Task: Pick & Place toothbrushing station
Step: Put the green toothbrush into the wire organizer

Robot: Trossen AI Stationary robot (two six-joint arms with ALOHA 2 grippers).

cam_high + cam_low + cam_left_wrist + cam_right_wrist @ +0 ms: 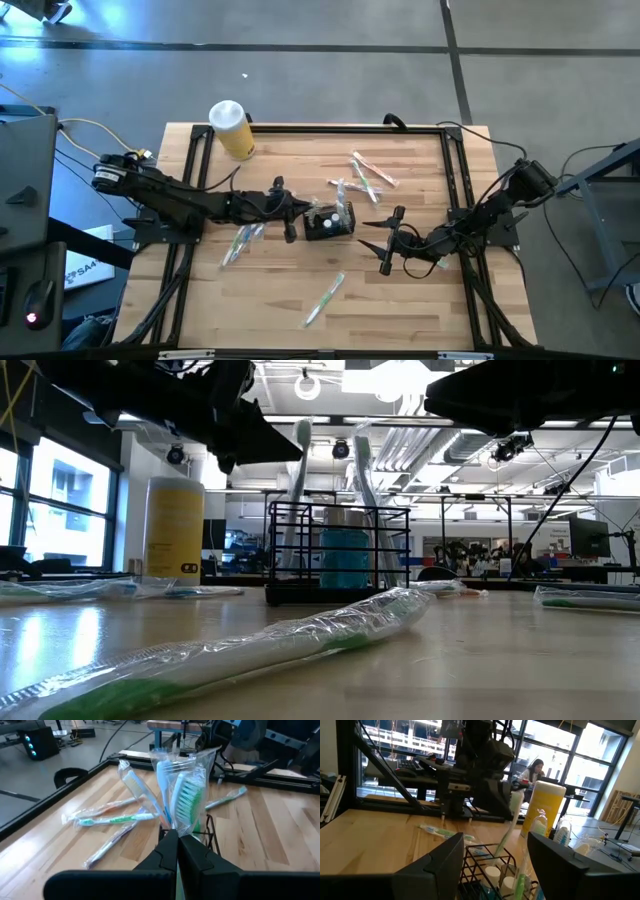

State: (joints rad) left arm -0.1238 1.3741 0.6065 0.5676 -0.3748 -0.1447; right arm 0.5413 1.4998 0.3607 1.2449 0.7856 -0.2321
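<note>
Black mesh caddy [329,222] stands upright mid-table, between the claws, its long axis running from one to the other, wrapped brushes [186,800] pointing up. Left claw [290,213], clenched on a wrapped brush, sits just beside it. Right claw [392,240], released, hangs near the other side.

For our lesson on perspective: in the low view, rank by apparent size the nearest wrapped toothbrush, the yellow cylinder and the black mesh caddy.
1. Nearest wrapped toothbrush, though closeness to the camera enlarges it.
2. Black mesh caddy.
3. Yellow cylinder.
</note>
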